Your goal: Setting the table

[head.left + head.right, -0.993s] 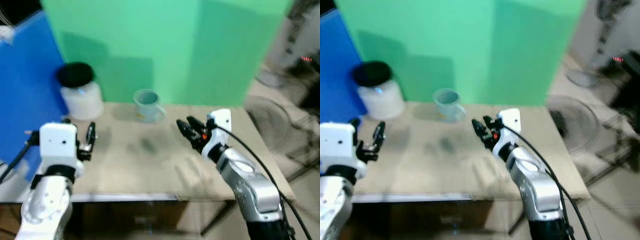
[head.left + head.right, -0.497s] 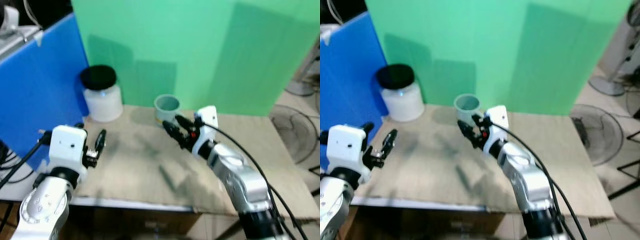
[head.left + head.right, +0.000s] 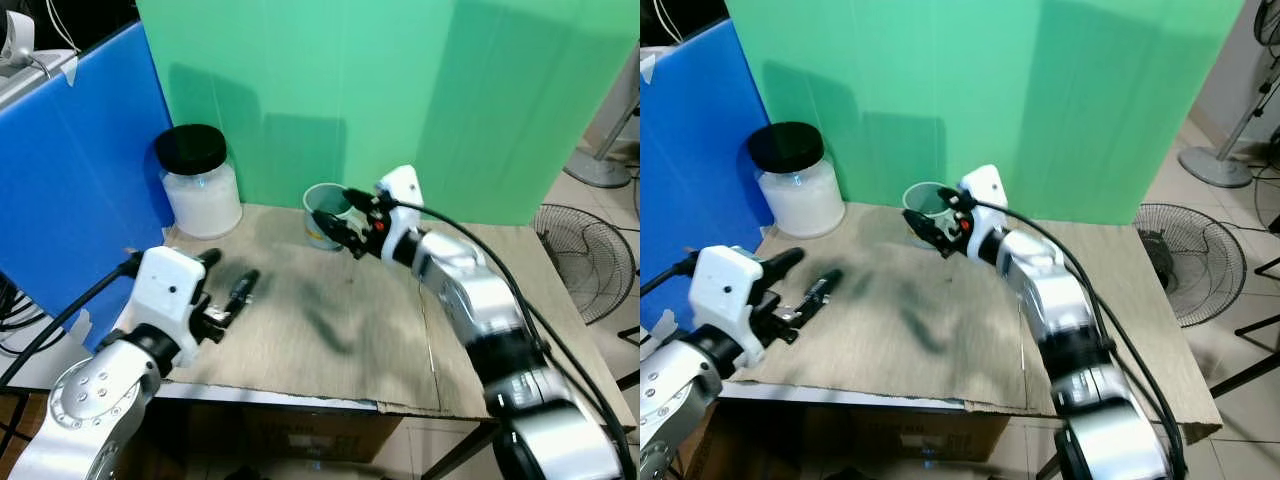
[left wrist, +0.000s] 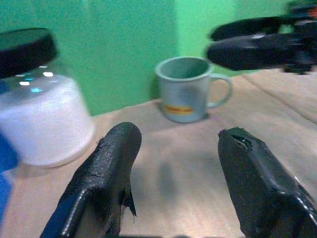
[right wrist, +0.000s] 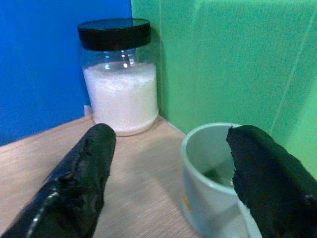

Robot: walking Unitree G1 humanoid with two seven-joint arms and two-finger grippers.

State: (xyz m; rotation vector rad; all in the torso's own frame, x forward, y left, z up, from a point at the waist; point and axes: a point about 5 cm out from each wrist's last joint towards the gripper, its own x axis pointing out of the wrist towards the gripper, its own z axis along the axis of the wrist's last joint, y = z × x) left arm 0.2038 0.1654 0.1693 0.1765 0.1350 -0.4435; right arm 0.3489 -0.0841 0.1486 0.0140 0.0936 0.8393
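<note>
Reaching across the far part of the pale wooden surface (image 3: 340, 330), the right claw (image 3: 338, 212) sits at the pale blue-grey ceramic mug (image 3: 325, 214), its two black fingers (image 5: 84, 183) spread wide. From the right wrist view one finger lies on the open side of the mug toward the jar and the other finger crosses in front of the mug's rim; whether either touches the mug cannot be told.

That mug stands upright near the far edge of the surface, just in front of the green backdrop panel (image 3: 400, 100), with a yellowish band low on its side and its handle turned to the right in the left wrist view.

To the left of the mug, well apart from it, a clear glass jar of white granules with a black screw lid (image 3: 198, 180) stands upright in the far left corner, beside the blue board (image 3: 70, 190).

Nearer and to the left, the left claw (image 3: 232, 280) hovers low over the surface, its fingers (image 4: 106, 183) parted and holding nothing, pointing toward the mug and the jar.

A floor fan (image 3: 585, 255) stands on the tiled floor to the right.
</note>
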